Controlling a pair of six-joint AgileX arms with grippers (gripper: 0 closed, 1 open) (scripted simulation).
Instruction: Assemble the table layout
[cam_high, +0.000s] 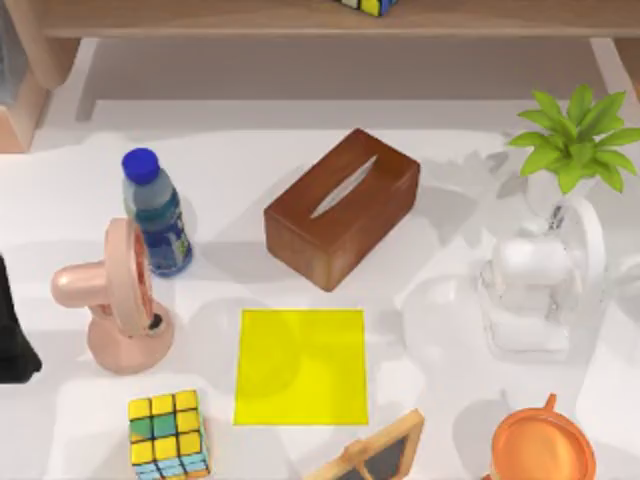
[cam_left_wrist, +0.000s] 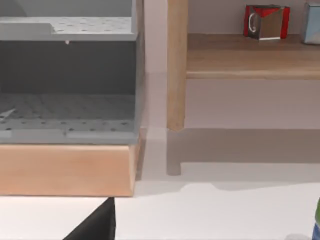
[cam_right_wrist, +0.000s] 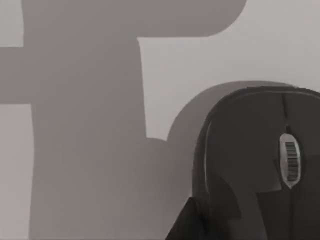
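The white table (cam_high: 230, 130) carries a yellow square mat (cam_high: 301, 366) near its front middle. A black computer mouse (cam_right_wrist: 255, 165) with a scroll wheel lies on the white surface, close under my right wrist camera. In the top view a white fan stands over the table's right side, in front of the plant. My left gripper (cam_high: 10, 335) is a dark shape parked at the table's left edge, and a dark part of it (cam_left_wrist: 95, 225) juts into the left wrist view.
Behind the mat lies a brown tissue box (cam_high: 341, 207). On the left stand a blue bottle (cam_high: 156, 210), a pink fan (cam_high: 115, 297) and a puzzle cube (cam_high: 167, 434). A plant (cam_high: 575, 140), orange cup (cam_high: 541, 445) and framed board (cam_high: 375, 455) sit right and front. A wooden shelf (cam_left_wrist: 250, 55) holds a red box (cam_left_wrist: 265, 22).
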